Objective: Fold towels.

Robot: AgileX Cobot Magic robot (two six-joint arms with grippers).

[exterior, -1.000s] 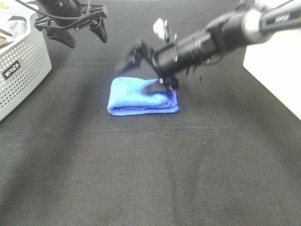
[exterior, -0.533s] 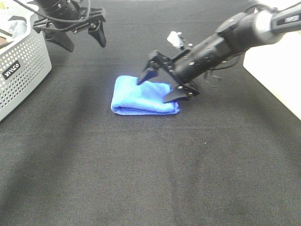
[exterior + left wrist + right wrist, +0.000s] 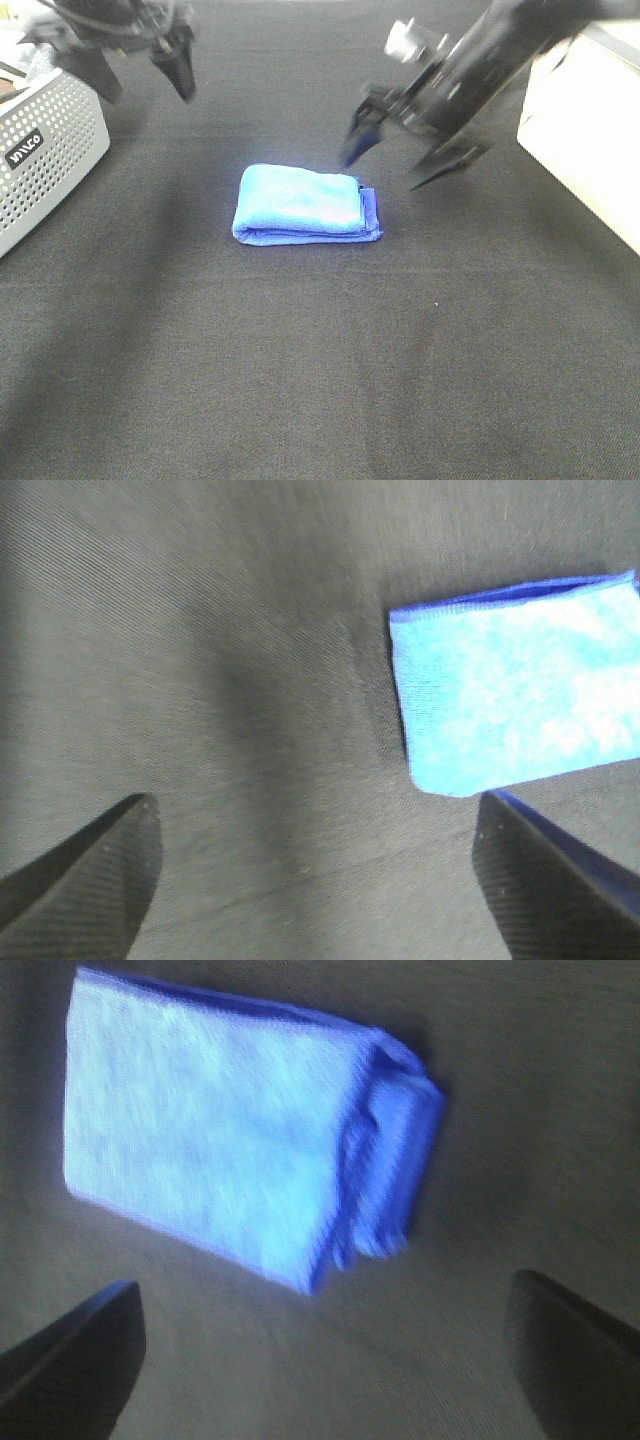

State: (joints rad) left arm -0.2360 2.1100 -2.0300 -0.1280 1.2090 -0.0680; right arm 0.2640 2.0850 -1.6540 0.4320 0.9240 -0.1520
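Lifted clear of the folded towel [image 3: 305, 205] at mid-tabletop [image 3: 320, 380] with right gripper [image 3: 410, 160] released and empty, left gripper [image 3: 135, 65] spread wide far left by the basket [image 3: 45, 150]; fold judged complete.

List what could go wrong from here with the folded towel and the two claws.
1. The blue towel has loose layered edges at its right end, nearest the open right claw; a low pass there could catch them and undo the fold.
2. The open left claw hangs close beside the grey basket and might bump it.
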